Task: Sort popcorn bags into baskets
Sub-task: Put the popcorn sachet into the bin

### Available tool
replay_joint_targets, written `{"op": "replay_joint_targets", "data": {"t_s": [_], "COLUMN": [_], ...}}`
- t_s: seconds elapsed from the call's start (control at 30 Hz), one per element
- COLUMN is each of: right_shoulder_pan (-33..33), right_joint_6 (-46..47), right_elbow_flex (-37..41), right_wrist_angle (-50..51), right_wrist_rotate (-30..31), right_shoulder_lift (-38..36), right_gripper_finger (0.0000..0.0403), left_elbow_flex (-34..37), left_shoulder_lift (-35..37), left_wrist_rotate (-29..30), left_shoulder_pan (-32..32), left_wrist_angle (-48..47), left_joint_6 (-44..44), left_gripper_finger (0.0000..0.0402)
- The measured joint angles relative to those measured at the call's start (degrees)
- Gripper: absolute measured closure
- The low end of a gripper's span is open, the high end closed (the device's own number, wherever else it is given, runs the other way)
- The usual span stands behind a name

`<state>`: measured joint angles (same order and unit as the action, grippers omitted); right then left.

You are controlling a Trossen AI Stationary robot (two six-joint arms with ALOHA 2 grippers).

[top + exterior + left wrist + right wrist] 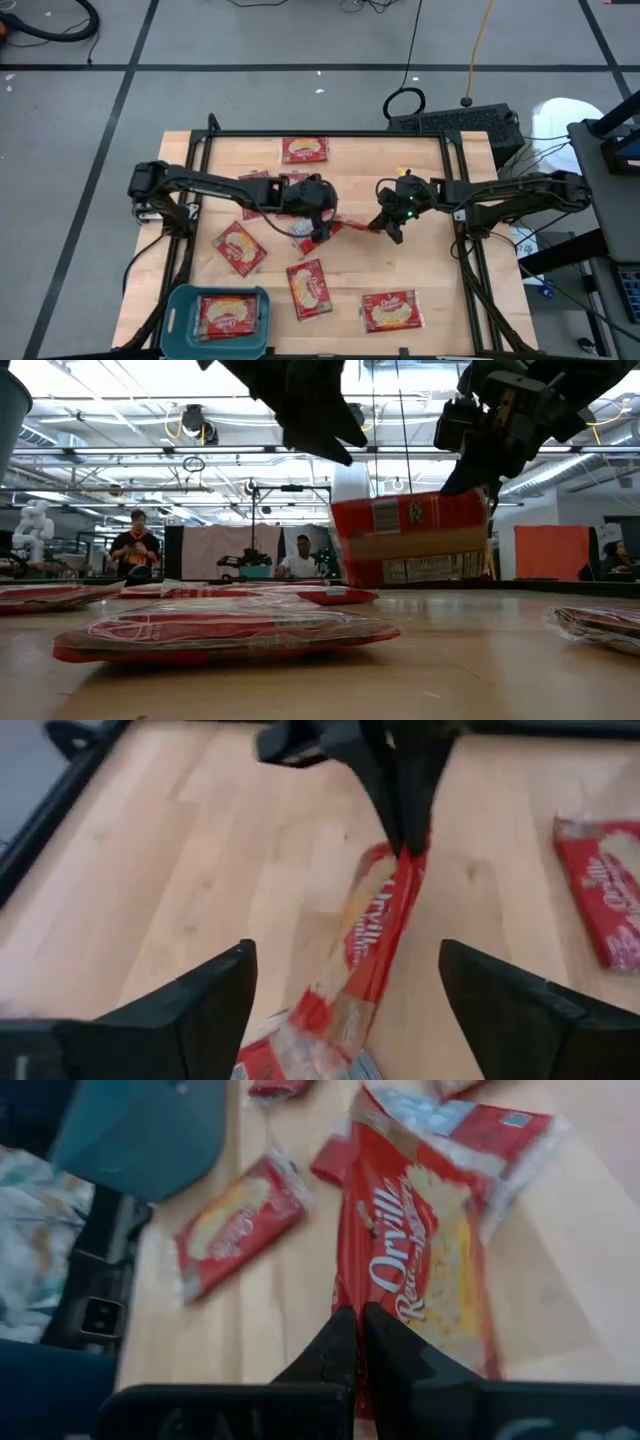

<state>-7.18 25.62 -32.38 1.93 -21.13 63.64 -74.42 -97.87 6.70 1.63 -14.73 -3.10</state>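
Right hand (358,1342) pinching popcorn bag (420,1270) edge, left hand (345,995) spread, seemingly just clear of it

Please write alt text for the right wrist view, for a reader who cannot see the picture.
The right gripper is shut on the edge of a red popcorn bag above a wooden table. Another red bag lies flat beyond, near the teal basket.

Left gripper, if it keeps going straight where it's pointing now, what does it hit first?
Probably the popcorn bag hanging from the shut right gripper: it sits right between the open left gripper fingers. Depth is hard to judge.
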Motion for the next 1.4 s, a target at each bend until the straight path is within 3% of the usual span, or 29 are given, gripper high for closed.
{"op": "replay_joint_targets", "data": {"t_s": [0.2, 0.57, 0.83, 1.1, 1.4], "right_shoulder_pan": [-0.2, -3.4, -3.7, -3.9, -9.2], "right_joint_6": [1.0, 3.3, 5.1, 4.0, 5.2], "right_elbow_flex": [0.0, 0.0, 0.0, 0.0, -1.1], "right_wrist_angle": [-0.7, -1.5, -4.3, -4.2, -8.5], "right_wrist_rotate": [-0.2, -4.7, -6.1, -5.9, -7.6], "right_shoulder_lift": [0.0, 0.0, 0.2, 1.1, -0.9], "right_gripper_finger": [0.0402, 0.0402, 0.0402, 0.0401, 0.0342], "left_elbow_flex": [-0.4, -0.3, -0.3, -0.3, -0.2], "left_shoulder_lift": [-3.7, -11.4, -15.3, -14.7, -10.8], "left_wrist_rotate": [-3.0, -6.7, -6.7, -6.7, -3.8], "left_shoulder_pan": [0.0, 0.0, -0.1, -0.6, -1.5], "left_wrist_angle": [5.8, 9.9, 13.3, 13.0, 8.4], "left_joint_6": [2.8, 10.1, 15.8, 12.1, 8.4], "left_gripper_finger": [0.0082, 0.0144, 0.0245, 0.0378, 0.0355]}}
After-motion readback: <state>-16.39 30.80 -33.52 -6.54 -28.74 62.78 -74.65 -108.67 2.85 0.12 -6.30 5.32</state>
